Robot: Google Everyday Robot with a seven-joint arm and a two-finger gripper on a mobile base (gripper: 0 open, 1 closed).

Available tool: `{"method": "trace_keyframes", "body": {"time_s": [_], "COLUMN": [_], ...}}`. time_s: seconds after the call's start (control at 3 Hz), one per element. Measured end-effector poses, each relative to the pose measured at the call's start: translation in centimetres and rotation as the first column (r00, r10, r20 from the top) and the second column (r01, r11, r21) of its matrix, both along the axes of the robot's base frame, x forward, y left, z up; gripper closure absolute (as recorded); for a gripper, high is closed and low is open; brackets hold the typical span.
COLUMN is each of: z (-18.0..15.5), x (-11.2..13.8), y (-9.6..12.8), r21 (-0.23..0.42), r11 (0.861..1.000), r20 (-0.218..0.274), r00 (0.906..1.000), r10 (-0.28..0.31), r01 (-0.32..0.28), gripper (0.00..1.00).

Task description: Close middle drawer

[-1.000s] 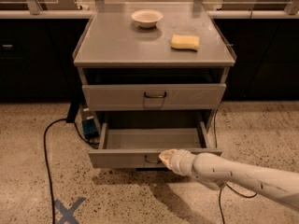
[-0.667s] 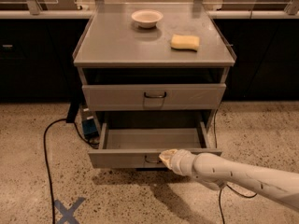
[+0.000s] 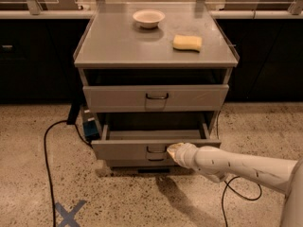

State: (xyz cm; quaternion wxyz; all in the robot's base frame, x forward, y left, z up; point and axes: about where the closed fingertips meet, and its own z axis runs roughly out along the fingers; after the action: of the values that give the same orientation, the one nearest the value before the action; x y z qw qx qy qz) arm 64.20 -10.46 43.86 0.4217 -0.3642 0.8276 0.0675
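The middle drawer (image 3: 128, 150) is pulled partway out of the grey cabinet (image 3: 113, 46). It is a shallow grey tray with a low front panel and a small dark loop handle (image 3: 156, 150) at its centre. My gripper (image 3: 173, 150) is at the end of the white arm (image 3: 236, 167) that comes in from the lower right. It rests against the drawer's front panel, just right of the handle. The drawer tray looks empty inside.
Above is a shut drawer with a taller front (image 3: 189, 98). A white bowl (image 3: 148, 18) and a yellow sponge (image 3: 187, 42) lie on the cabinet top. A black cable (image 3: 46, 150) and a blue box (image 3: 88, 126) lie left of the cabinet. A blue X (image 3: 68, 214) marks the floor.
The middle drawer has slid a little way into the cabinet, and my gripper has moved forward with it, still against the front panel.
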Motion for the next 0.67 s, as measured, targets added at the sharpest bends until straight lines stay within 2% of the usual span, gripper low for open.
{"method": "trace_keyframes", "body": {"time_s": [0.33, 0.67], "z": [0.00, -0.32], "x": [0.00, 0.06], "y": [0.00, -0.17], "r21": [0.000, 0.058], "r11": [1.000, 0.998], "r20": [0.000, -0.024], "r00": [1.0000, 0.9997], "r10": [0.000, -0.002], "r01": [0.000, 0.004], "gripper": [1.00, 1.00]}}
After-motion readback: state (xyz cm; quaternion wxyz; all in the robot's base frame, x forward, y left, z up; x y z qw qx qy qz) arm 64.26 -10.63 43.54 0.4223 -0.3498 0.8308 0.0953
